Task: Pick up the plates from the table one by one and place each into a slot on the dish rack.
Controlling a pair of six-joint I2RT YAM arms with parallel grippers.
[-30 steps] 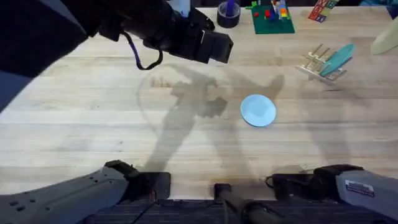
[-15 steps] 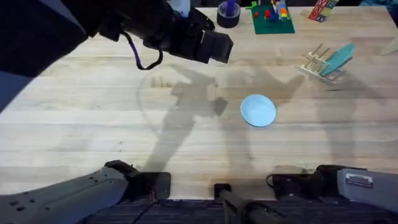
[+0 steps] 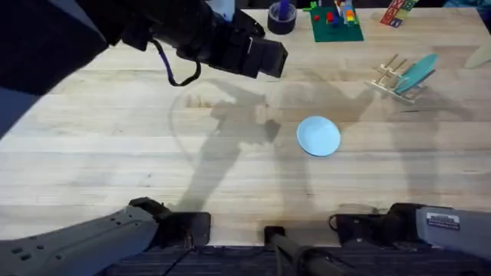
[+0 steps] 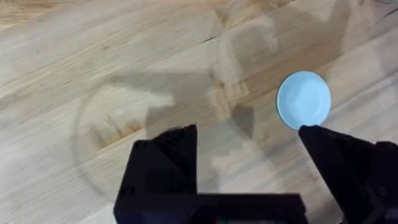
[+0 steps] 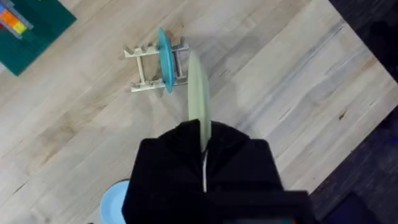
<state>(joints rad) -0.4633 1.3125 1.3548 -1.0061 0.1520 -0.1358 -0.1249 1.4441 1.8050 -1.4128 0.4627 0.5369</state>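
Two plates: round, flat, smooth; blue plate (image 3: 318, 136) lies on the table (image 3: 115, 146), yellow plate (image 5: 198, 102) is held edge-on above it.
Writing: label on the right arm's base, unreadable.
Rack (image 3: 393, 79): pale wooden dowels, teal plate (image 3: 416, 72) tilted in a slot.
Right gripper (image 5: 204, 149): pinching the yellow plate's edge.
Left gripper (image 4: 249, 146): fingers spread, holding nothing, above the planks near the blue plate.

No writing here can be made out. A white label (image 3: 446, 223) sits on the right arm (image 3: 430, 228) at the lower right of the overhead frame, its print too small to read. A printed box (image 3: 396, 11) at the top edge is illegible too.
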